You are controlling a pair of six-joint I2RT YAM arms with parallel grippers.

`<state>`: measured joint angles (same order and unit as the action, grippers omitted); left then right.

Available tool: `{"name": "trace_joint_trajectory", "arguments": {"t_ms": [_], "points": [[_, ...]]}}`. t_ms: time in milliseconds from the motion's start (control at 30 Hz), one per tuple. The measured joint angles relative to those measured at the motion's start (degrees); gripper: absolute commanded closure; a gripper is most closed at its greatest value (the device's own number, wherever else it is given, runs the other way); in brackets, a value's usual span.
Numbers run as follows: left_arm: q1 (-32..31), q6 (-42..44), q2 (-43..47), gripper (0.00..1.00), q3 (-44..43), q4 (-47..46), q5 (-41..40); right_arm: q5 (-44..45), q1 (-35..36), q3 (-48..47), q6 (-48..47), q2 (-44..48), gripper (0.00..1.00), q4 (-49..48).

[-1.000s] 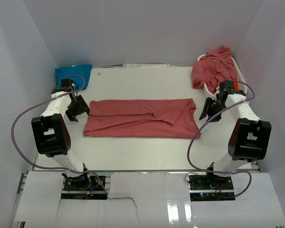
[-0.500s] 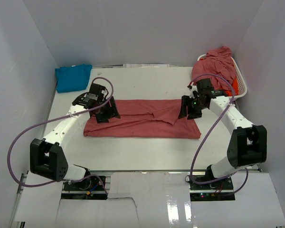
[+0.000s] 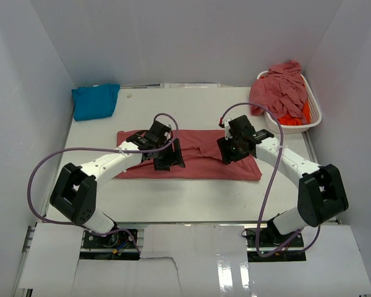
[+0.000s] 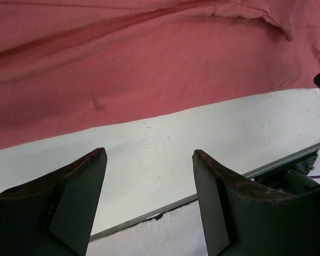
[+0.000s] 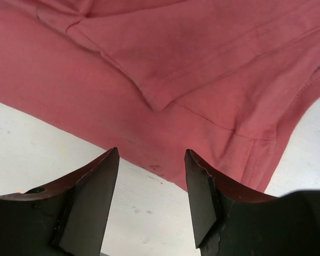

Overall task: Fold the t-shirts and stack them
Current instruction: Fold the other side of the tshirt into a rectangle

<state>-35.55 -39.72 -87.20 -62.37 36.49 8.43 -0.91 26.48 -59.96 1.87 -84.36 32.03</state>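
At mid-frame the left gripper and right gripper hang over the flattened rose-red t-shirt, both spread wide and empty. Farther back, a turquoise t-shirt lies upper left. A rose-red heap fills the white basket upper right.

I count one red shirt spread flat in the middle of the one table, one blue shirt at the far left, and one orange shirt in the one basket at the far right. A red heap also lies in that basket, and I cannot tell how many shirts make it up. Of my own I count two grippers, the left gripper and the right gripper, each with two fingers.
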Motion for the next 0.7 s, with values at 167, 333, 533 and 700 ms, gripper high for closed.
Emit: {"name": "trace_joint_trajectory", "arguments": {"t_ms": [167, 333, 533, 700], "points": [[0.13, -4.61, -1.25, 0.23, 3.1, -4.87, 2.27, 4.2, 3.96, 3.61, -0.81, 0.11, 0.43, -3.06], [0.28, -7.65, -5.01, 0.23, 3.32, -8.96, 4.42, 7.5, 4.72, 5.9, -0.83, 0.09, 0.46, -6.1], [2.8, -10.29, -7.32, 0.23, 3.32, -11.13, 7.3, 10.16, 5.53, 6.03, -0.92, -1.05, 0.46, -10.29], [7.5, -10.93, -7.19, 0.23, 3.43, -11.58, 8.59, 10.47, 5.95, 6.01, -0.96, -3.85, 0.47, -12.41]]}}
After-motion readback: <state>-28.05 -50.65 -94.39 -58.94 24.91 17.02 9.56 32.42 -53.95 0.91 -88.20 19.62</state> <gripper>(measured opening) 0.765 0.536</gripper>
